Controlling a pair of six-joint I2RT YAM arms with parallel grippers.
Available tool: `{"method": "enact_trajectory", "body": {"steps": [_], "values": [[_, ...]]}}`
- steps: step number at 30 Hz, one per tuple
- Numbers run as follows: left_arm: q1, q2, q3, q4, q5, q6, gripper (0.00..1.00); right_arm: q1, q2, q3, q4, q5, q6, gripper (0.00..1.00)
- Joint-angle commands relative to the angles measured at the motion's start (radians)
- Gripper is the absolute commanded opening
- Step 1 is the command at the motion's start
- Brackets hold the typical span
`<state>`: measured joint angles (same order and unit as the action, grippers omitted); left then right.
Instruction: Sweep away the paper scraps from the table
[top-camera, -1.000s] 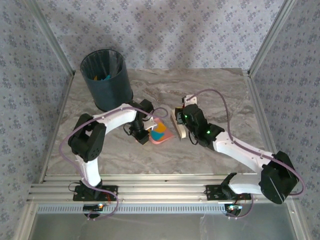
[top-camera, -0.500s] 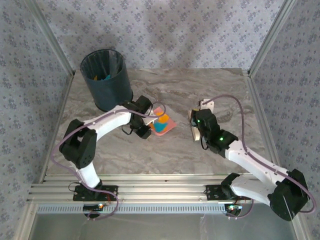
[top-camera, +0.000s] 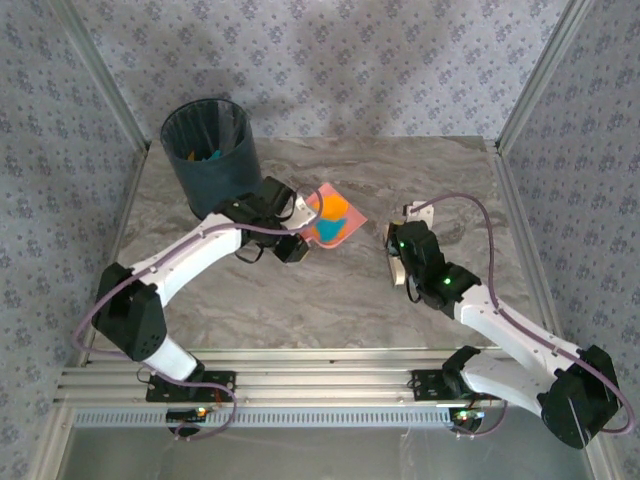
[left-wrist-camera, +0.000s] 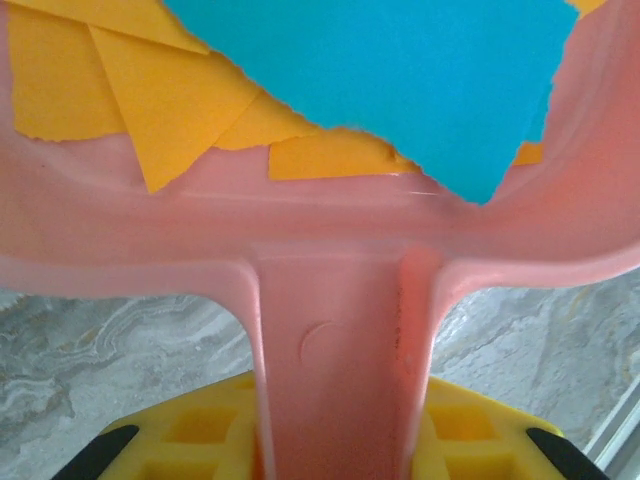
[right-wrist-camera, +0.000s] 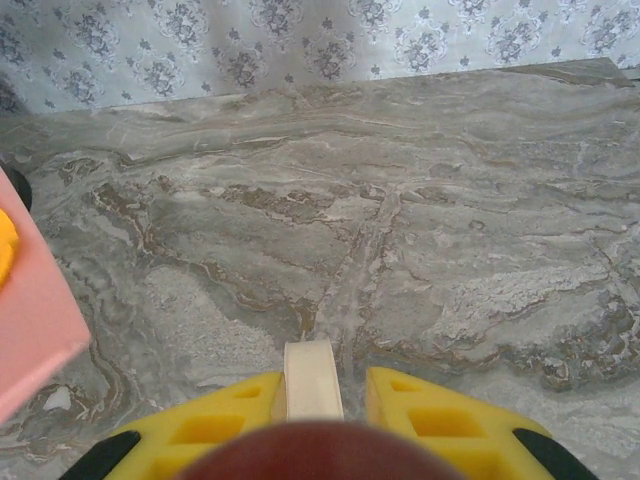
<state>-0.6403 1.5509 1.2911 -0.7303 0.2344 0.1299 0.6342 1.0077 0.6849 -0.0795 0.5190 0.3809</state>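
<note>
Nearly done: left tool (left-wrist-camera: 335, 450) clamps dustpan (left-wrist-camera: 340, 260), paper scraps (left-wrist-camera: 400, 80) aboard; right tool (right-wrist-camera: 315, 420) closed on brush (right-wrist-camera: 312, 375). Emptying into bin (top-camera: 210, 150) likely remains.

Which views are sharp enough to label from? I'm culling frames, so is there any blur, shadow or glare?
Top external: even light, sharp, soft shadows on the wallpaper, no glare. Left wrist: pink dustpan and paper scraps crisp though very close. Right wrist: table sharp, but the dark reddish blob at the bottom edge is blurred beyond telling.
</note>
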Motion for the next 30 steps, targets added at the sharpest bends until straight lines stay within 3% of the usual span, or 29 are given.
{"method": "enact_trajectory", "body": {"steps": [1,10,30], "values": [[0.018,-0.037,0.104,-0.035,0.069,-0.028,0.00,-0.004,-0.013,0.002,0.025,-0.004,-0.006,0.00],[0.068,-0.054,0.205,-0.065,0.211,-0.060,0.00,-0.005,-0.013,-0.002,0.026,-0.007,0.004,0.00],[0.302,-0.016,0.437,-0.133,0.355,-0.206,0.00,-0.003,-0.023,0.001,0.013,-0.019,0.001,0.00]]}}
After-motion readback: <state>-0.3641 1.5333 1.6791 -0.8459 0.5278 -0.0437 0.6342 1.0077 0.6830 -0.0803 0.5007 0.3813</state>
